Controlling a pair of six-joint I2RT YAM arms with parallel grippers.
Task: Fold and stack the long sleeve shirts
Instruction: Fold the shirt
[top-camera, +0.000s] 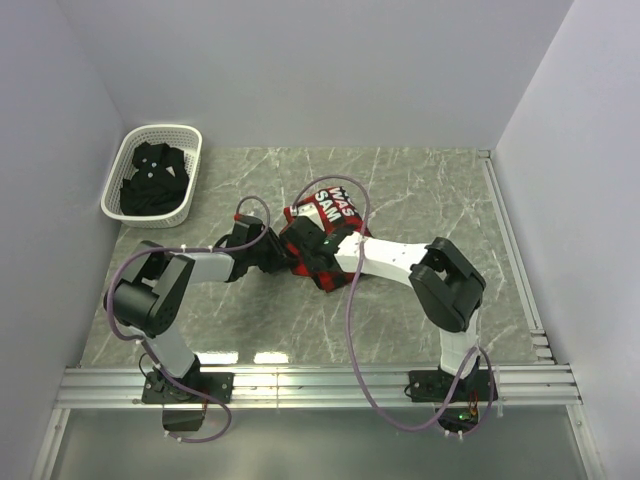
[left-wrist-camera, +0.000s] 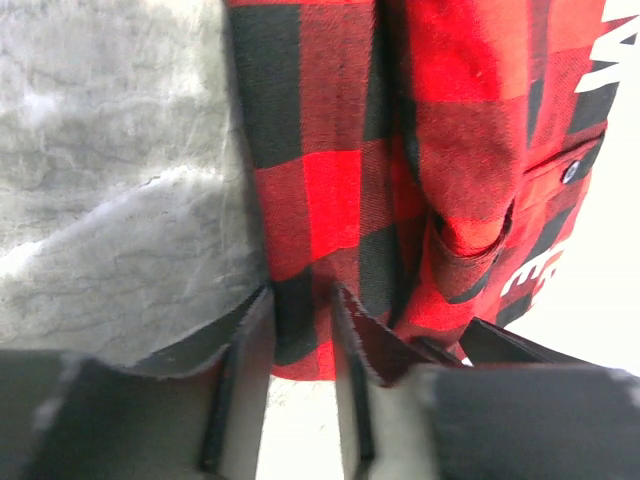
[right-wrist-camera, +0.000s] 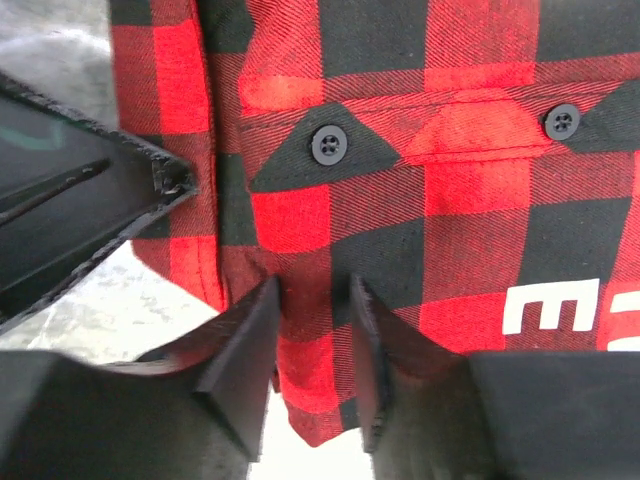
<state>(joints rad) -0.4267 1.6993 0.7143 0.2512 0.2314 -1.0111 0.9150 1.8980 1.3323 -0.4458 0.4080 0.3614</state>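
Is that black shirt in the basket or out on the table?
In the basket: the black shirt lies crumpled inside the white basket, its rim all around it.

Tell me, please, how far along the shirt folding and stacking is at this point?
Nothing looks finished: no folded stack is visible. In hand: the red flannel shirt lies bunched mid-table, with the left gripper and right gripper each closing on its edge. Left to do: finish that fold, then take the black shirt out of the white basket, fold it and stack the two.

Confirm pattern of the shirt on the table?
The shirt is red-and-black buffalo check; clearest in the right wrist view.
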